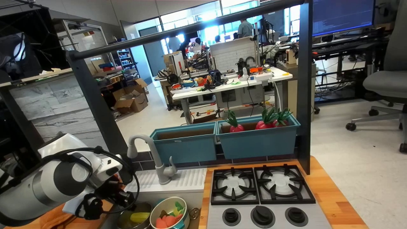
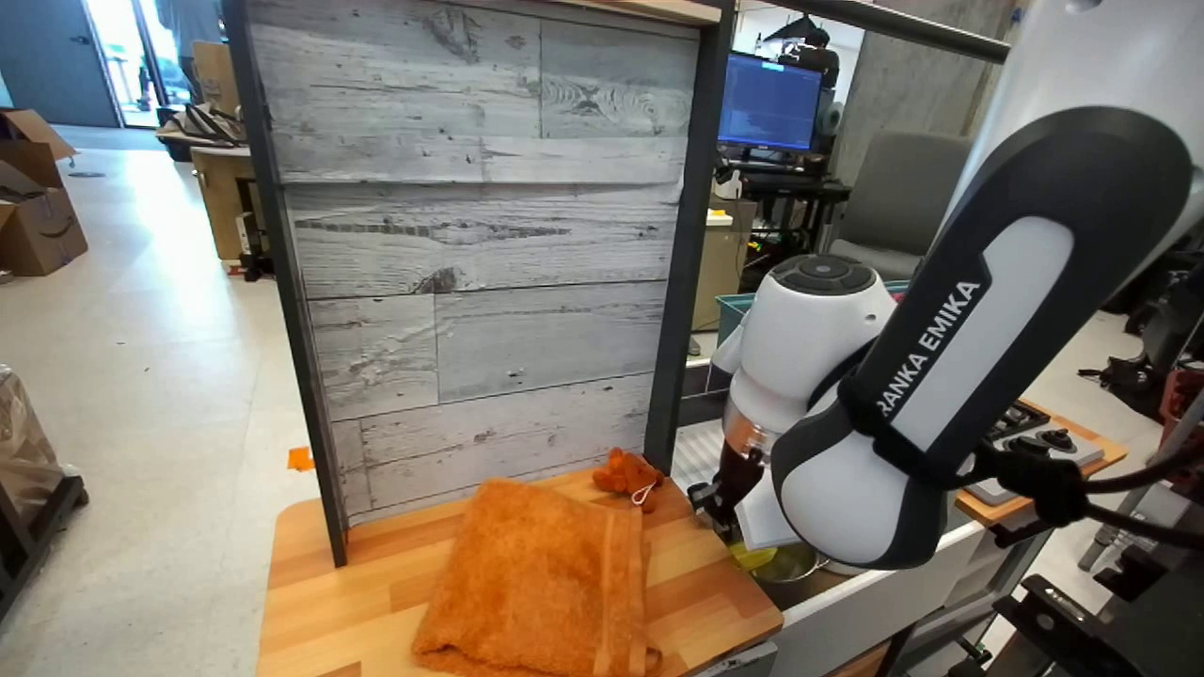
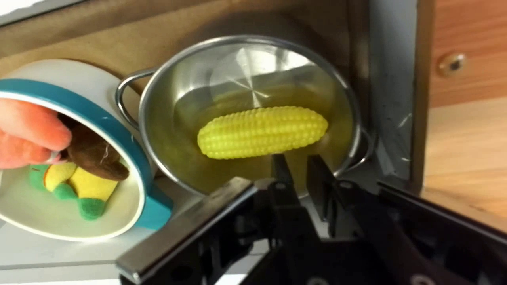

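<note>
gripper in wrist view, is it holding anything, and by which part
Nothing is held: the gripper stands slightly open, its gap bare, and the yellow corn lies in the metal pot.

Robotics lab indicated by robot arm (image 2: 1011,291), cluttered workbench (image 1: 251,82) and monitor (image 1: 343,17); kitchen character lent by stove (image 1: 259,190) and faucet (image 1: 156,156).

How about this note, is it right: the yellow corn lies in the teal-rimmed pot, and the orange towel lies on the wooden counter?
Not quite: the wrist view shows the yellow corn lying in the metal pot, not the teal-rimmed pot. The orange towel does lie on the wooden counter.
</note>
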Tool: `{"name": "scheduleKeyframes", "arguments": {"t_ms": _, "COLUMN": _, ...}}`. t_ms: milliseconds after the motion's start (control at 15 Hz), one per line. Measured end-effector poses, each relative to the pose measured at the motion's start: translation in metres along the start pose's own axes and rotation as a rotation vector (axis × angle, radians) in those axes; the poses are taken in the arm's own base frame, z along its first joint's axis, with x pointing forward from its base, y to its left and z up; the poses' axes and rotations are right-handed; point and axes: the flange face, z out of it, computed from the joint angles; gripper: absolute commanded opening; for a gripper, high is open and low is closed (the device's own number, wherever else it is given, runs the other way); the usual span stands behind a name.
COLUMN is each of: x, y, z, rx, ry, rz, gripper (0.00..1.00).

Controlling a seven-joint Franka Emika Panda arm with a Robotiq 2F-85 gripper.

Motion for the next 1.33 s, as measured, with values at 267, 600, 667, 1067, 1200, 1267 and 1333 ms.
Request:
{"name": "scheduleKeyframes", "arguments": {"t_ms": 267, "x": -0.009, "y": 0.016, "z": 0.001, "rx": 0.004, "ry": -0.027, "rz": -0.005, "gripper": 0.81}}
{"name": "scheduleKeyframes", "arguments": {"t_ms": 600, "x": -0.023, "y": 0.034, "z": 0.009, "rx": -0.015, "ry": -0.068, "rz": 0.023, "gripper": 1.0}}
{"name": "scheduleKeyframes", "arguments": {"t_ms": 667, "x": -0.026, "y": 0.037, "z": 0.009, "rx": -0.02, "ry": -0.076, "rz": 0.032, "gripper": 1.0}}
{"name": "scheduleKeyframes", "arguments": {"t_ms": 1067, "x": -0.029, "y": 0.049, "z": -0.009, "rx": -0.025, "ry": -0.087, "rz": 0.082, "gripper": 1.0}}
{"name": "scheduleKeyframes", "arguments": {"t_ms": 1200, "x": -0.024, "y": 0.058, "z": -0.025, "rx": -0.025, "ry": -0.075, "rz": 0.115, "gripper": 1.0}}
{"name": "scheduleKeyframes", "arguments": {"t_ms": 1267, "x": -0.019, "y": 0.067, "z": -0.034, "rx": -0.033, "ry": -0.066, "rz": 0.141, "gripper": 1.0}}
{"name": "scheduleKeyframes", "arguments": {"t_ms": 1333, "x": -0.013, "y": 0.078, "z": -0.042, "rx": -0.045, "ry": -0.057, "rz": 0.174, "gripper": 0.99}}
